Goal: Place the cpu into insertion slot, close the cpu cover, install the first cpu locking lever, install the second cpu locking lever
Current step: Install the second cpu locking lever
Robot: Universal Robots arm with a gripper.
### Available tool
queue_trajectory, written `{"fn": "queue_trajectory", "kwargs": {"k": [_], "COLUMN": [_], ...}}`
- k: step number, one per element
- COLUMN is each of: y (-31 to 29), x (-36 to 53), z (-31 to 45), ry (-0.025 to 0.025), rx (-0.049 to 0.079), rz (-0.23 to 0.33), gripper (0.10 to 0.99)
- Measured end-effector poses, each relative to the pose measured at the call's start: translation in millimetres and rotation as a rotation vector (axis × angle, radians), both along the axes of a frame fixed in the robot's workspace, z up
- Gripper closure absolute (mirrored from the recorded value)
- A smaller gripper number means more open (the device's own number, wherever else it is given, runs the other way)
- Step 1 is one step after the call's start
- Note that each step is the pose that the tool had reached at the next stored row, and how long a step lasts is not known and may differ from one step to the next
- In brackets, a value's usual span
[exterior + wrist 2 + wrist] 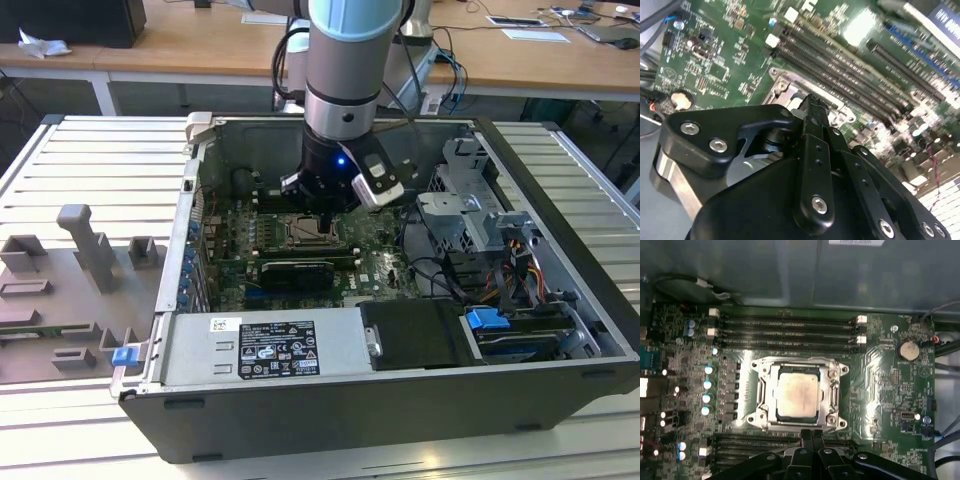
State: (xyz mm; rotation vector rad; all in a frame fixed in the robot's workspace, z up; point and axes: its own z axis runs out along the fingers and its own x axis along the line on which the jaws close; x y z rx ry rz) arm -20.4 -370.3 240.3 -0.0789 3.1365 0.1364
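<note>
Silvery and flat, the cpu (797, 395) sits inside the insertion slot (765, 401) on the green circuit board (880, 365). The shiny metal cpu cover (832, 390) lies down flat around the chip like a frame, and the chip's top shows through its square window. Long dark memory slots (785, 330) run beside the slot on one side, and more lie on its other side. A round silver battery (909, 351) sits on the board well apart from the slot. The black gripper (811, 434) hangs just over the edge of the slot, and its two fingers are pressed together with nothing between them. In the exterior view the arm (345, 60) reaches down into the open computer case (400, 400), right above the slot.
</note>
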Motion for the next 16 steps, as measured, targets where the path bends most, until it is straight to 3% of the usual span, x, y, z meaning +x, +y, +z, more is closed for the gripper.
{"fn": "queue_trajectory", "kwargs": {"k": [3,5,11,16], "y": [-3.4,-4.9,-5.7,-6.0], "x": [-3.9,-12.5,-23.9,-39.4], "z": [-1.3,-2.5,-7.8,-15.9], "ry": [0.0001,0.0001,0.0002,0.0002], "rx": [0.006,0.011,0.025,0.035], "rz": [0.003,0.006,0.02,0.029], "gripper": [0.98,0.98,0.98,0.98]}}
